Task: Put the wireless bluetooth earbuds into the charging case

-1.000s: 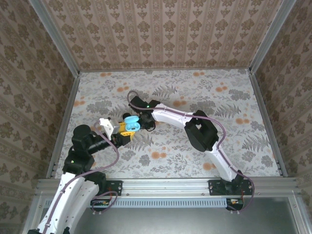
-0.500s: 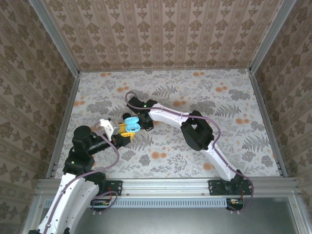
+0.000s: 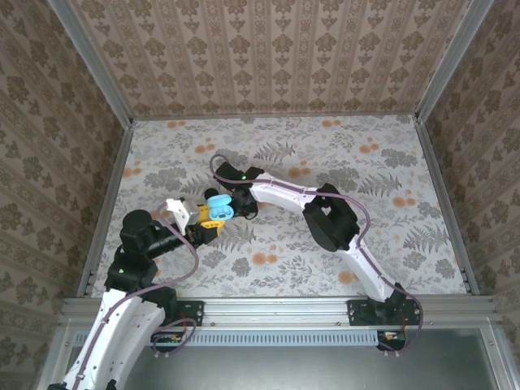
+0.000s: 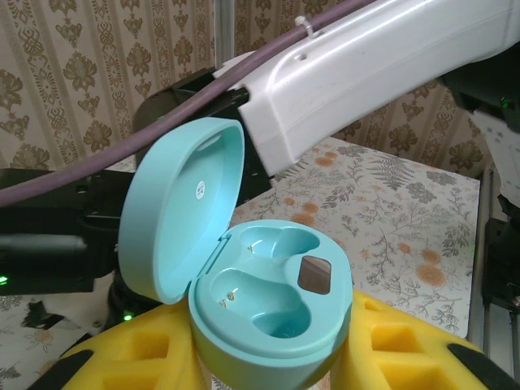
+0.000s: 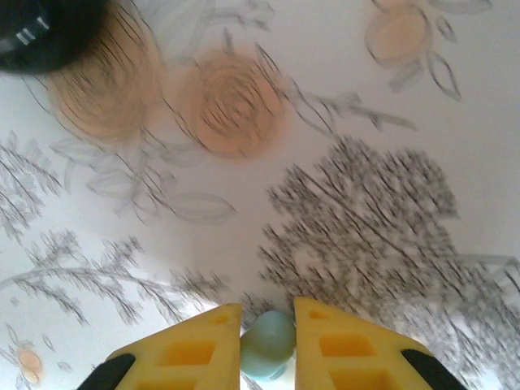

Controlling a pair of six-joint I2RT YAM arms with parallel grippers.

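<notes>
The left arm (image 3: 136,253) rises from the near left corner of the desk (image 3: 374,175) with its elbow folded back, its wrist aimed up and to the right toward the middle of the floral cover. Its left jaws are clamped on the base of the teal charging case (image 3: 218,205), the yellow fingers (image 4: 122,361) pressing on either side of it. The case (image 4: 260,301) sits upright with its lid swung open and standing up at the left in the wrist view; the base faces upward, and its two moulded wells show small metal contacts at the bottom. The right arm (image 3: 329,218) reaches from the near right corner, bends at a dark elbow near the centre of the desk, then stretches its white forearm to the left, ending just beside the case and below it. Its right jaws point down at the desk, closing on a teal earbud (image 5: 268,348) between the yellow fingers (image 5: 191,348). The bud's rounded end pokes out toward the desk; I cannot tell which way its long axis runs.
</notes>
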